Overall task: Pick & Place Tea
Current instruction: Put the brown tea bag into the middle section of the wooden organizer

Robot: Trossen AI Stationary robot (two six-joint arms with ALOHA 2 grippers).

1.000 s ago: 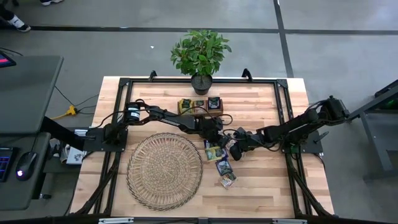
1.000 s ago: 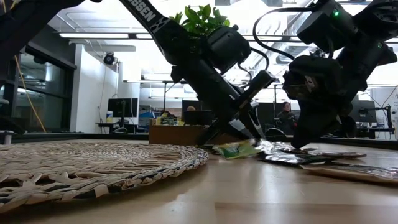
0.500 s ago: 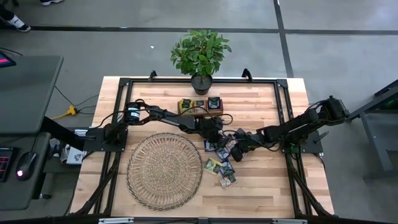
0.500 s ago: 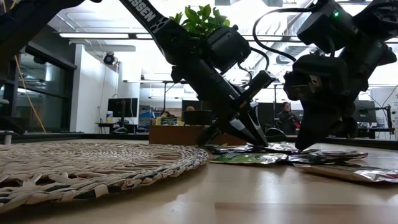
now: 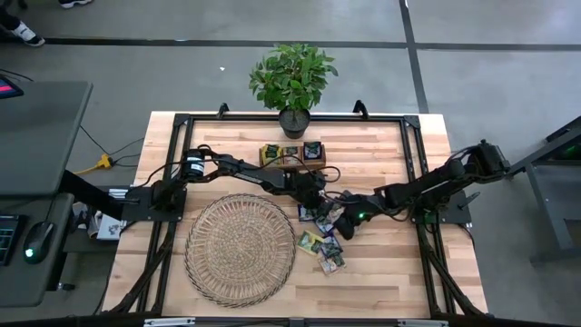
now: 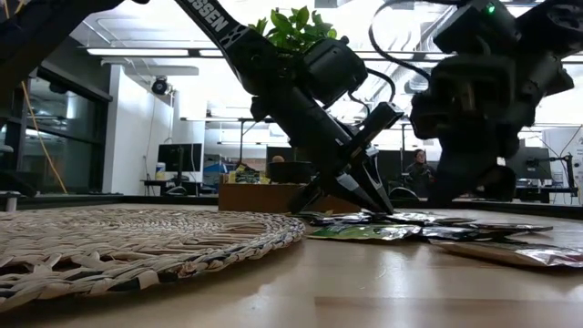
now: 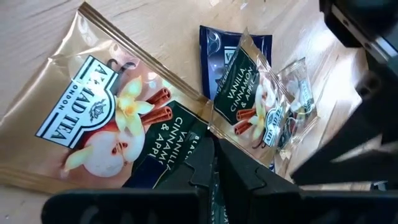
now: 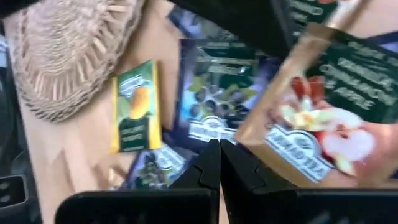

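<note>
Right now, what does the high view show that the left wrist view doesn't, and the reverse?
Only the high view shows the wicker mat, plant, wooden tray and both arms meeting over the sachet pile. Only the left wrist view shows print on a pale sachet: vanilla, cinnamon and apple tea. Both show the left gripper, shut, above sachets on the table.

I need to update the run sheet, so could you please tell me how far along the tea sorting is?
Early. A few sachets sit in the wooden tray. The left gripper and right gripper, both shut, are down at the tea sachets heaped beside the wicker mat; neither visibly holds one. That pile is left.
</note>
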